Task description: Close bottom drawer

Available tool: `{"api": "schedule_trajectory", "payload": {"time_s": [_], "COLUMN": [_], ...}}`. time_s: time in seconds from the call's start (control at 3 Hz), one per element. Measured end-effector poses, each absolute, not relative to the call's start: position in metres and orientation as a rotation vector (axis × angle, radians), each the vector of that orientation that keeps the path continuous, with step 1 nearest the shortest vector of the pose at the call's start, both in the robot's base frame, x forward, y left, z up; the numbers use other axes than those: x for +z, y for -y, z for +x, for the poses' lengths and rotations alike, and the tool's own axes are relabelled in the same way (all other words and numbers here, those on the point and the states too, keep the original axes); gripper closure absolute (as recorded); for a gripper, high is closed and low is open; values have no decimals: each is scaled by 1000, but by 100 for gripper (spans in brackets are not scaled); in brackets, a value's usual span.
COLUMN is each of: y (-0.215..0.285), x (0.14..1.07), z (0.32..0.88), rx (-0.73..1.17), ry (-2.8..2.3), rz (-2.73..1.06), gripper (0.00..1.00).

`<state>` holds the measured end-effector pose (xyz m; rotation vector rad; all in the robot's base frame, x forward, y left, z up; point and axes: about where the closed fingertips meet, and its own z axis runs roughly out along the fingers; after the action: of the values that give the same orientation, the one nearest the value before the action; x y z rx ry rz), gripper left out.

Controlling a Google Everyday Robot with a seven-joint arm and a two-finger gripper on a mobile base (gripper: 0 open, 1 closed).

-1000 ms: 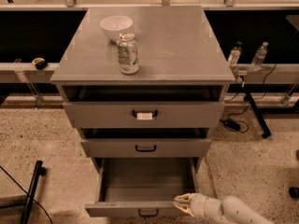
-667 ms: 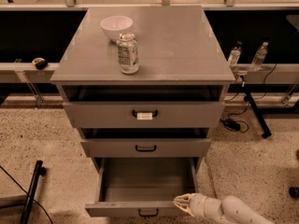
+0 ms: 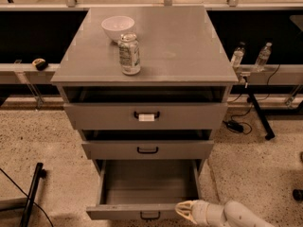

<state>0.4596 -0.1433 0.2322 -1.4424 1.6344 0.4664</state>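
Hardly anything has moved vs the earlier frames: the cream two-finger gripper (image 3: pixel 182 210) sits at the same spot, low down by the front right corner of the grey metal cabinet (image 3: pixel 180 46). Its tip is on or just beside the right end of the front panel of the bottom drawer (image 3: pixel 142 188), the narrowest grey drawer w/ a small black bar handle (image 3: pixel 150 215). That drawer is pulled well out past the cabinet's front edge. Fingers look drawn together into one blunt tip, holding nothing, prob. so they can push on the panel rather than grip. Panel lies just left of the fingertips; handle is further left, apart from them. Arm comes in from the right, so the push would go toward the back edge. On top, near the back left corner: white ceramic bowl (image 3: pixel 118 26), w/ a printed metal drink can just in front.
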Motion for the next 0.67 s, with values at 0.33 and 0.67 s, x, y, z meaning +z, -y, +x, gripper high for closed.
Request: {"api": "schedule_trajectory", "payload": {"time_s": [0.33,0.67], "y": [139,141], "x": [220,205], "z": [437,429], "rx": [498,527], "ry": [-1662,-1690], "rz": [-1501,-1520], "gripper": [100,100]}}
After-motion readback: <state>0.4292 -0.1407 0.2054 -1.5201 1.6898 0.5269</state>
